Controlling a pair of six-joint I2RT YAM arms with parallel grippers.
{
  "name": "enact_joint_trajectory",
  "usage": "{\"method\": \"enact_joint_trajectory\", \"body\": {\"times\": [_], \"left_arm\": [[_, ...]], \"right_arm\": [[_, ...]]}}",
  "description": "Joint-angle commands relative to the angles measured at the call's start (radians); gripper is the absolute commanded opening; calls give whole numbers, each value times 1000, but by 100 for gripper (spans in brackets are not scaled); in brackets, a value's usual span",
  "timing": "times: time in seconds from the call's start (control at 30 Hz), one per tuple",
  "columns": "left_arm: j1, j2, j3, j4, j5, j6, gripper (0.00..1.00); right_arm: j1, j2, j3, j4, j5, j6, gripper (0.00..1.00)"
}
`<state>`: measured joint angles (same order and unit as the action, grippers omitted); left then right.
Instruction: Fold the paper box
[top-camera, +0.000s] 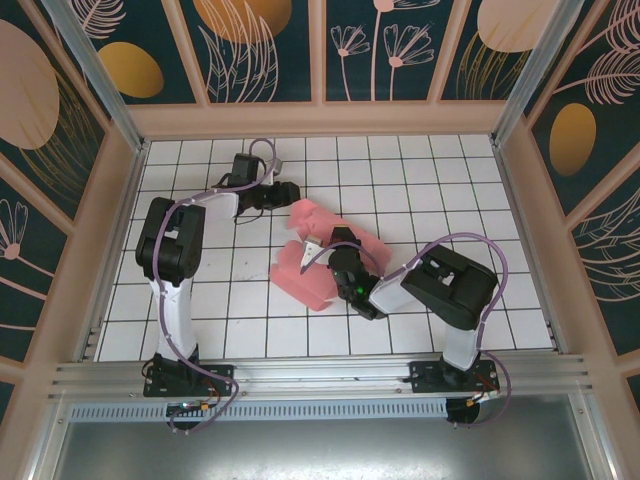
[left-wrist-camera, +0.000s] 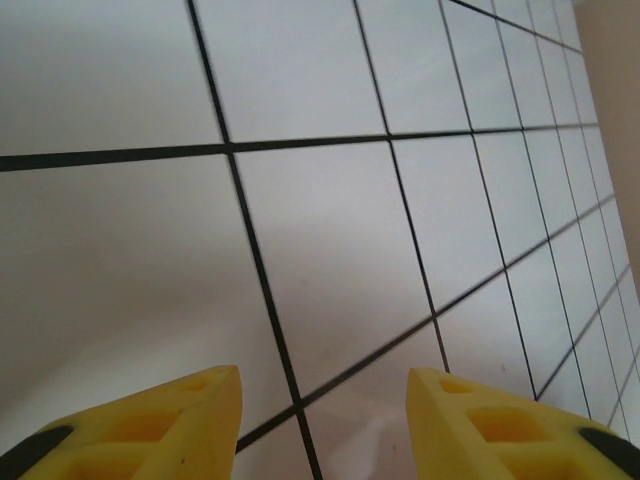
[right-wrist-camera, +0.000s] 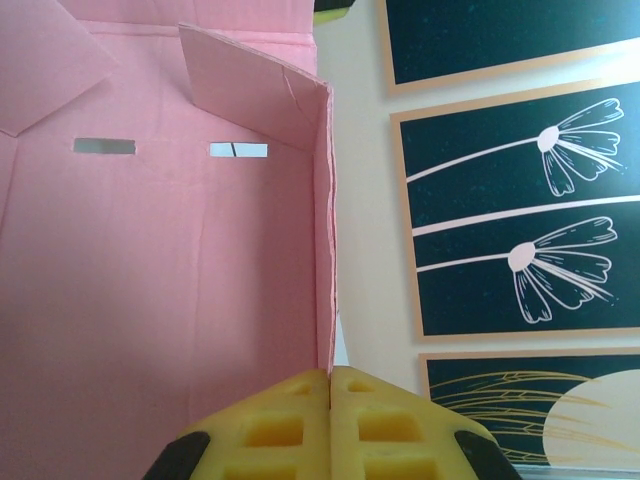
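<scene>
I have the paper box (top-camera: 300, 275) lying close to the middle of the table (top-camera: 450, 190), a pink half-formed shape with flaps spreading toward 11 and 7 o'clock.

The right arm comes in from 4 o'clock, and the right gripper (top-camera: 313, 250) sits at the middle of the card. The right wrist camera gives me what the overhead view cannot. I am looking into the box, whose inside is bare pink card with two narrow slots (right-wrist-camera: 103, 146) cut side by side in the far panel. A side wall (right-wrist-camera: 323, 230) stands upright along the 3 o'clock edge, and a small flap (right-wrist-camera: 250, 85) leans inward at 12 o'clock. The yellow fingers (right-wrist-camera: 270, 430) are pressed together with the bottom edge of that upright wall running into the seam between them, so this tool is clenched on the box wall. Past the wall, at 3 o'clock, I see the dark flower panels (right-wrist-camera: 510, 200) of the enclosure.

The left gripper (top-camera: 287, 193) sits just beside the box at its 11 o'clock corner. I cannot tell from overhead whether it touches the card. Its wrist camera looks along white tiles with black grid lines, and its two yellow fingertips (left-wrist-camera: 150, 430) stand apart with nothing between them, so it is released.
</scene>
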<state>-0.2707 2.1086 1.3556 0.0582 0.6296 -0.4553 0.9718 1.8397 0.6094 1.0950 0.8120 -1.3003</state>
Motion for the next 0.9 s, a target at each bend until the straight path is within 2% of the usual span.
{"method": "enact_joint_trajectory", "body": {"times": [0.0, 0.2, 0.43, 0.87], "left_arm": [[4, -1, -3, -77, 89, 117, 47], [5, -43, -45, -112, 146, 193, 48], [-1, -56, -67, -92, 197, 183, 44], [-45, -56, -72, -72, 225, 164, 43]], "right_arm": [[5, -9, -3, 16, 10, 16, 0], [-3, -21, -7, 12, 4, 16, 0], [-4, -3, -10, 74, 12, -26, 0], [-6, 3, 6, 38, 9, -9, 0]]}}
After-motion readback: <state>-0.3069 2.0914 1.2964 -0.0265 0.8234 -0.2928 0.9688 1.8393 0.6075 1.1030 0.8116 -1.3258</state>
